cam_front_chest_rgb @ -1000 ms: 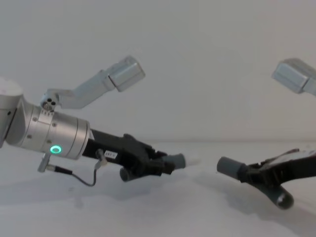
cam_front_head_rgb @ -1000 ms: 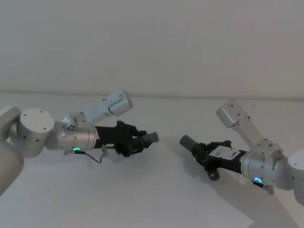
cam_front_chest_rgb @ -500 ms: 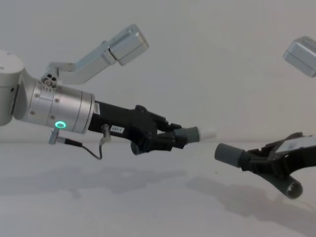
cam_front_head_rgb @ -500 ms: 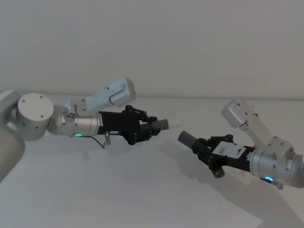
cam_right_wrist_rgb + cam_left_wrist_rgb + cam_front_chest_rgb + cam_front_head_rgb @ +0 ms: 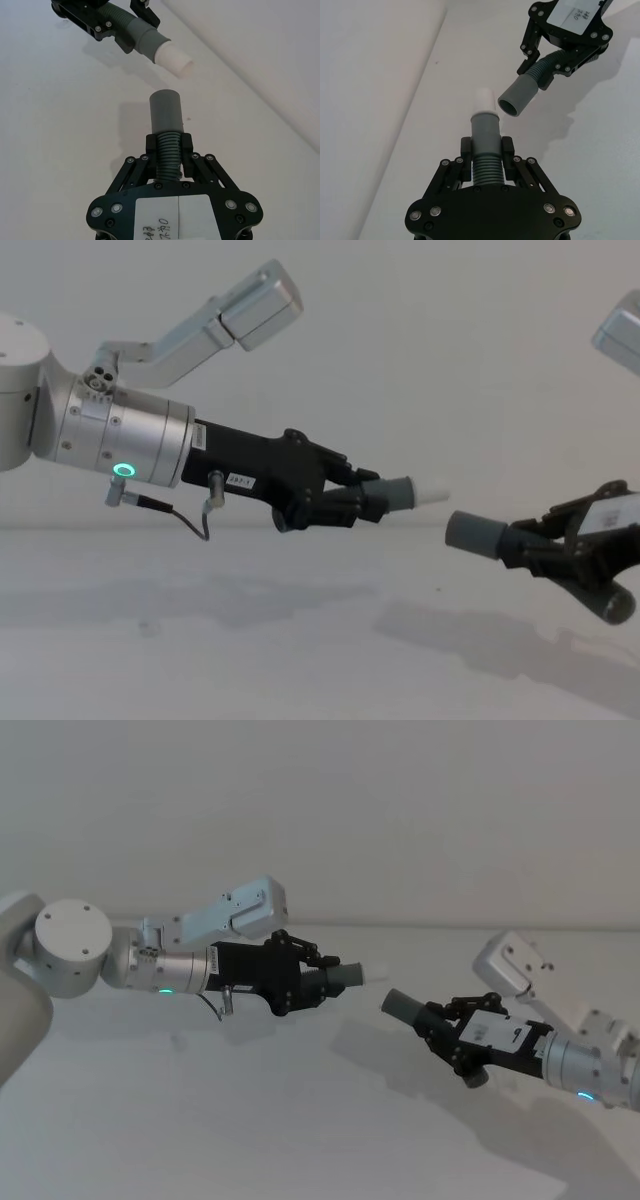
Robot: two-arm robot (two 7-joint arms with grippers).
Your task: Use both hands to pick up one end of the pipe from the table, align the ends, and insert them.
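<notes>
Two hose pieces hang in mid-air above the white desk (image 5: 300, 1120), each clamped in a black gripper, their ends close but not yet joined. The left gripper (image 5: 312, 978) is closed on the ribbed body of one corrugated hose piece (image 5: 485, 165) just behind its grey cuff (image 5: 484, 129), from which a white spigot tip (image 5: 484, 102) sticks out. The right gripper (image 5: 448, 1032) is clamped likewise on the ribs of the second hose piece (image 5: 167, 156), leaving its plain grey open cuff (image 5: 166, 112) free ahead of the fingers. Gripping behind the cuffs keeps both mating ends clear for insertion. In the left wrist view the white tip sits just beside the mouth of the open cuff, and the two axes meet at an angle rather than in line. In the chest view the white tip stands slightly higher than the open cuff. The alignment step appears under way, and the pieces would likely need to be squared before the tip can slide in; pushing at this angle could jam it on the rim.
</notes>
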